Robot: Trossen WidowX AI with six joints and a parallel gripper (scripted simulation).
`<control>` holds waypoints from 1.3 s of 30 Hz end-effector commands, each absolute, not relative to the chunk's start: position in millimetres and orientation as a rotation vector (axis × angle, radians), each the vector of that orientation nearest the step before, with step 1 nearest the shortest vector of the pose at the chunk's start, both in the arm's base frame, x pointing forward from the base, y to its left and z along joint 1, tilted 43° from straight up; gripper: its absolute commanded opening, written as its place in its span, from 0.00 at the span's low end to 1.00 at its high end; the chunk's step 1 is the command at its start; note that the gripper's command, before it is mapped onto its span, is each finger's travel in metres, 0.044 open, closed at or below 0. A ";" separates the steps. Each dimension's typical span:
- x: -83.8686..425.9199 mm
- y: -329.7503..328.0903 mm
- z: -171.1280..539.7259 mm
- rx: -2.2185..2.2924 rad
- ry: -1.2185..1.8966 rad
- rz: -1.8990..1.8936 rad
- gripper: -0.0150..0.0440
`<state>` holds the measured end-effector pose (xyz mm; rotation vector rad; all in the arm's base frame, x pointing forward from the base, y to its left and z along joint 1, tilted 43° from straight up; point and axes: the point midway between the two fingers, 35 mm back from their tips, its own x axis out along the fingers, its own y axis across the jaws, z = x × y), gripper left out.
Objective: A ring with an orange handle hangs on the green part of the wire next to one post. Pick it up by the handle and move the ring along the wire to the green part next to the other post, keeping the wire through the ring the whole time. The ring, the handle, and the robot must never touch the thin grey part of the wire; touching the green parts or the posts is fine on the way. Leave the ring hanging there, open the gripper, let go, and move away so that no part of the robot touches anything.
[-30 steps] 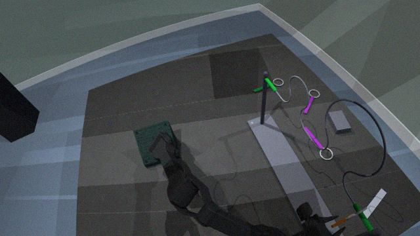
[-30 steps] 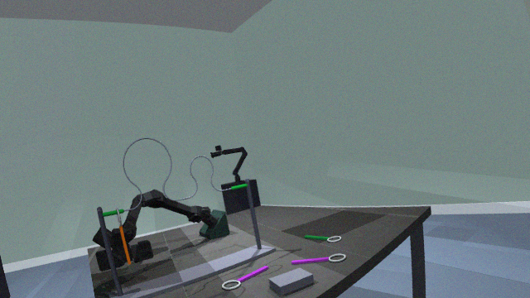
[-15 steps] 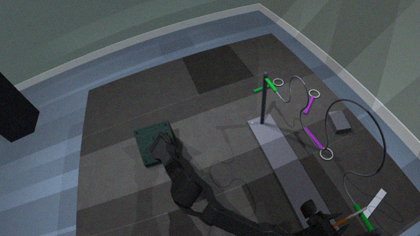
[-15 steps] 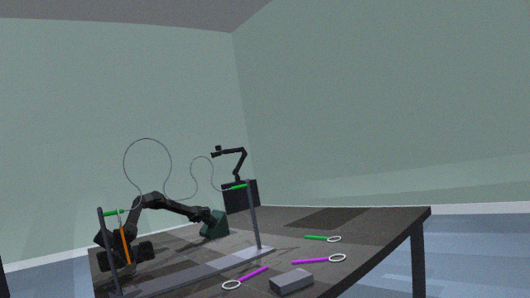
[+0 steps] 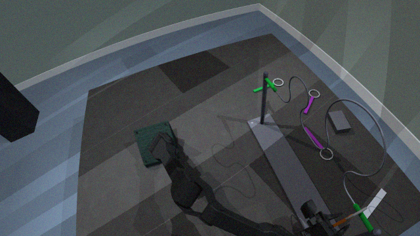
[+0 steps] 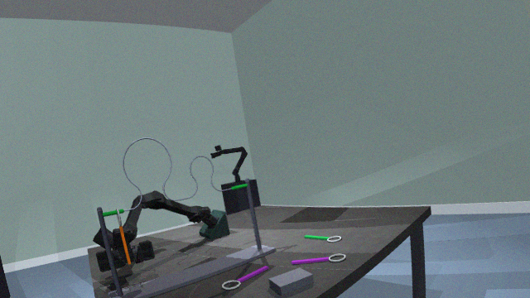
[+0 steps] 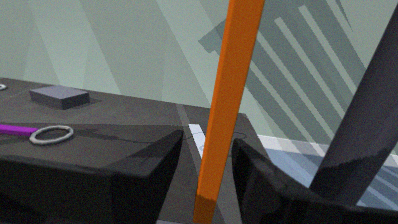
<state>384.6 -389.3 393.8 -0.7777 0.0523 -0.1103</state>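
Orange-handled ring [image 5: 357, 214] [image 6: 118, 217] hangs on the green sleeve [image 5: 363, 217] [image 6: 113, 213] by the near post [image 6: 108, 248] [image 7: 357, 110], inside the desk's [image 5: 203, 131] [image 6: 364, 232] [image 7: 125, 110] edge; the jaws [image 5: 339, 224] [image 6: 126, 252], part-open, hold nothing, the handle [image 5: 341, 223] [image 6: 125, 244] [image 7: 225, 100] between them; best centre, then close squarely, keeping the post side clear

Orange handle [image 5: 340, 223] [image 6: 125, 245] [image 7: 230, 80]: tilted, between 2 parted fingers [image 5: 335, 216] [image 6: 145, 251]
Grey block [image 5: 339, 121] [image 6: 291, 282] [image 7: 59, 95]: near desk's [image 5: 203, 121] [image 6: 373, 219] [image 7: 125, 115] far edge
White strip [image 5: 375, 203] [image 7: 196, 133]: near far right corner

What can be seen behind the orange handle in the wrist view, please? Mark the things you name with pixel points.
Behind the orange handle [image 5: 340, 223] [image 6: 125, 245] [image 7: 229, 85] are the wall and tabletop; a white strip [image 5: 375, 203] [image 7: 196, 134] is partly covered, its hidden portion unseen.
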 end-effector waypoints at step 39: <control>386.1 -376.7 404.3 -0.776 0.054 -0.104 0.00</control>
